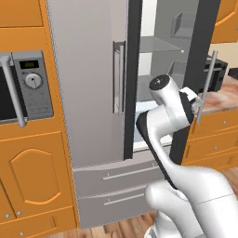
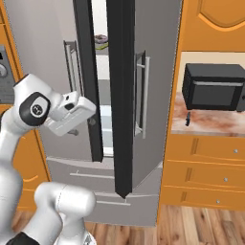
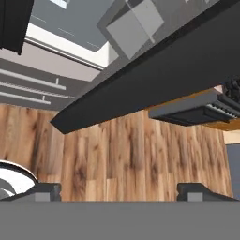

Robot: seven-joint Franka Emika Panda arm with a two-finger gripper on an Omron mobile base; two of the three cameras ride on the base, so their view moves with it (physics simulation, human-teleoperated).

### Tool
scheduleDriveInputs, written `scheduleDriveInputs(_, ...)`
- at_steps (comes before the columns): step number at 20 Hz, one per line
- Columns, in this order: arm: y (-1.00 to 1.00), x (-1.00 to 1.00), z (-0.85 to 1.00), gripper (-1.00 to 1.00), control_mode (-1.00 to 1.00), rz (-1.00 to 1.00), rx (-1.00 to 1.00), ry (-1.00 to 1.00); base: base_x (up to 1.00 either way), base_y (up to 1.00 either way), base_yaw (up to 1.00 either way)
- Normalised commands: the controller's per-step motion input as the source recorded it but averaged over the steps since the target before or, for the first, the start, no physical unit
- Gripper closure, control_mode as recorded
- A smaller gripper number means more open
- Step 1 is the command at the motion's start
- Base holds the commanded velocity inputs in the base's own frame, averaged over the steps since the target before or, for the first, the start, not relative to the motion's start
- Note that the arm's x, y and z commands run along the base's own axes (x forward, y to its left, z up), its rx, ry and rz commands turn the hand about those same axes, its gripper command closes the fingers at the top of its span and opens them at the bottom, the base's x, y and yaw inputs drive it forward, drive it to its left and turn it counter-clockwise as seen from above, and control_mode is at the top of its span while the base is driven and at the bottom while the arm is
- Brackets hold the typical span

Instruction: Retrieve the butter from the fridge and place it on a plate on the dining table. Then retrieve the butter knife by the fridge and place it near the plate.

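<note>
open claw (image 3: 119, 190), grey steel fridge (image 1: 88, 93) ajar

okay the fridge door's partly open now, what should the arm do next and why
Probably swing the right door wider. The fridge shows just a narrow gap onto its shelves, and the open tool sits empty beside that door's edge, so reaching in for the butter looks cramped until the gap grows.

one fridge (image 1: 88, 83) stands here with two doors, each with one vertical bar handle, and two bottom drawers (image 1: 116, 186). there is one grey microwave with a dial (image 1: 28, 86), one black microwave (image 2: 213, 87) and one small dark butter knife (image 2: 188, 118).
</note>
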Motion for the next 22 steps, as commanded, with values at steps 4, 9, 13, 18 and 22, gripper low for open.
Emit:
scheduleDriveInputs(4, 0.00, 0.51, -0.21, -1.00, -1.00, 0.08, -0.07, 0.00, 0.00, 0.00, 0.00)
scheduleDriveInputs(9, 0.00, 0.50, -0.25, -1.00, -1.00, 0.03, -0.10, 0.01, 0.00, 0.00, 0.00)
scheduleDriveInputs(13, 0.00, 0.43, -0.19, -1.00, -1.00, 0.00, -0.14, 0.04, 0.00, 0.00, 0.00)
scheduleDriveInputs(18, -0.11, 0.35, -0.11, -1.00, -1.00, 0.00, -0.06, 0.13, 0.00, 0.00, 0.00)
scheduleDriveInputs(22, -0.10, 0.38, -0.15, -1.00, -1.00, 0.00, -0.02, 0.08, 0.00, 0.00, 0.00)
